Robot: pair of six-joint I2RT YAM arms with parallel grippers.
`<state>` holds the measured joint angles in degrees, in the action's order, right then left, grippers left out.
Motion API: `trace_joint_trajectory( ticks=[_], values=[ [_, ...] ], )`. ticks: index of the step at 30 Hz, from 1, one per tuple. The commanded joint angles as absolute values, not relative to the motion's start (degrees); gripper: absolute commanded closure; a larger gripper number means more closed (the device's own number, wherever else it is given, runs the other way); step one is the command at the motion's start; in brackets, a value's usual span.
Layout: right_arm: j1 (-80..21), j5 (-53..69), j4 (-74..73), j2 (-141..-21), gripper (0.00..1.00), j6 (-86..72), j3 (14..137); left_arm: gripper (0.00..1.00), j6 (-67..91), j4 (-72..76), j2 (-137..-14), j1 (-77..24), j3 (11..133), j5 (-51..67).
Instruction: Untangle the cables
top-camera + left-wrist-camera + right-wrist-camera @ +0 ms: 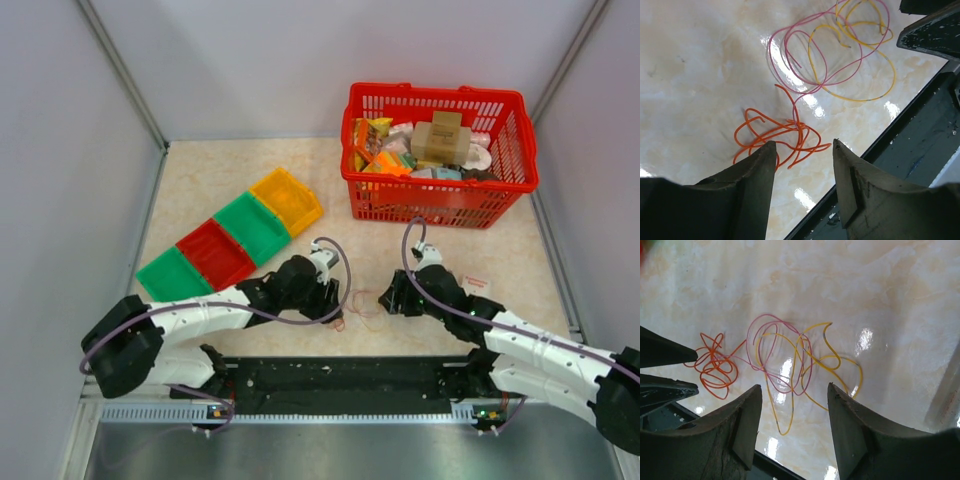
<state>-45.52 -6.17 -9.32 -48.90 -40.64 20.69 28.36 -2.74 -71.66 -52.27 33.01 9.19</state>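
The cables are thin wire loops on the marble table between my two grippers, barely visible in the top view (pixel 358 318). In the left wrist view an orange bundle (pixel 777 134) lies just beyond my open left gripper (pixel 804 145), with pink loops (pixel 790 60) and yellow loops (pixel 860 55) farther off. In the right wrist view the pink (pixel 775 355) and yellow (pixel 832 360) loops overlap above my open right gripper (pixel 795 387); the orange bundle (pixel 715 367) lies to the left. Both grippers hover empty, left gripper (pixel 335 312) and right gripper (pixel 385 300) on either side.
A red basket (pixel 520 150) full of packaged goods stands at the back right. A row of green, red, green and yellow bins (pixel 230 240) lies at the back left. The black base rail (pixel 340 375) runs along the near edge. A small card (pixel 475 285) lies right.
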Motion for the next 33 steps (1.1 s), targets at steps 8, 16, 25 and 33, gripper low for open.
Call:
trace_joint_trajectory(
  ticks=[8,16,25,33],
  values=[
    [-45.53,-2.38,-3.79,-52.73,0.46,-42.01,19.42,0.66,27.42,1.23,-79.81,-55.81,34.81,5.02],
    [-46.4,1.23,2.99,-59.41,0.46,-43.07,18.89,0.98,24.79,-3.42,-68.05,-55.9,34.45,3.08],
    [-46.76,-7.63,0.62,-60.56,0.78,-45.09,19.69,1.0,20.57,-10.8,-54.94,-55.81,36.3,3.87],
    [-46.67,-14.76,-5.97,-57.4,1.0,-47.37,19.69,1.0,18.02,-16.43,-46.24,-55.81,40.42,-1.47]
  ],
)
